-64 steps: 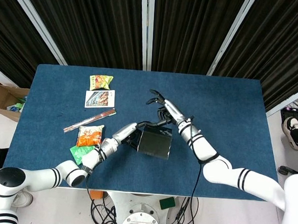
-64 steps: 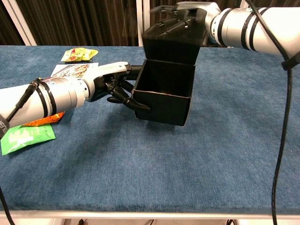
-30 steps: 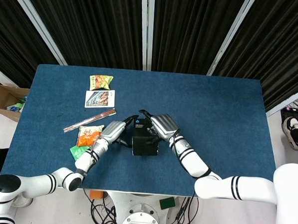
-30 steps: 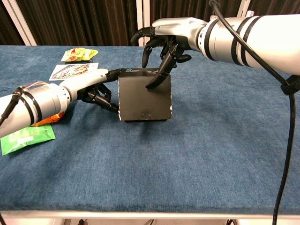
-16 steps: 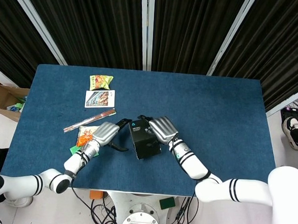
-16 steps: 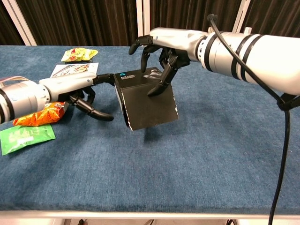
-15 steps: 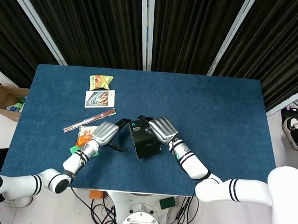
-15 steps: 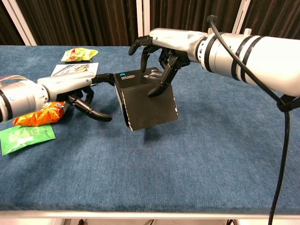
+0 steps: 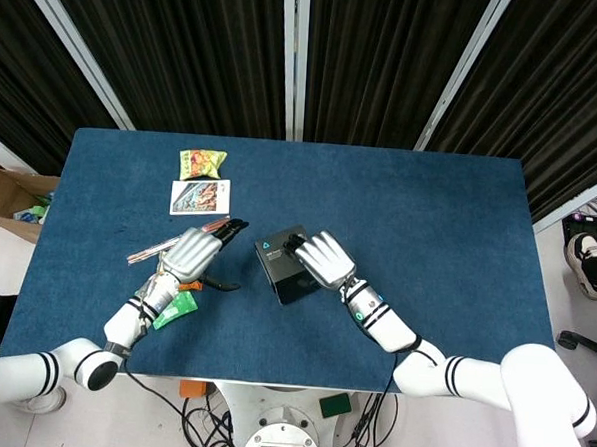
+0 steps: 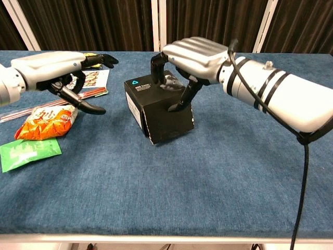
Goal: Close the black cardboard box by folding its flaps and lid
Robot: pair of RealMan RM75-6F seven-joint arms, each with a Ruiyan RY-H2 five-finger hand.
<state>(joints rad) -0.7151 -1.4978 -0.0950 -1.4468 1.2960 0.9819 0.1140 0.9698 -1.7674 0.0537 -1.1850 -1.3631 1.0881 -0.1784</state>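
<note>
1 black cardboard box (image 9: 287, 263) (image 10: 157, 109), under the fingers of the right hand (image 9: 324, 259) (image 10: 193, 56). 2 hands in view; the left hand (image 9: 188, 255) (image 10: 54, 65) is well apart from the box. 3 snack packets: 1 orange packet (image 10: 44, 121) and 1 green packet (image 10: 26, 151) just below the left hand, 1 yellow-green packet (image 9: 202, 162) beyond it. 1 printed card (image 9: 200, 196) beyond the left hand. 1 pair of wrapped chopsticks (image 9: 147, 249) beside the left hand.
</note>
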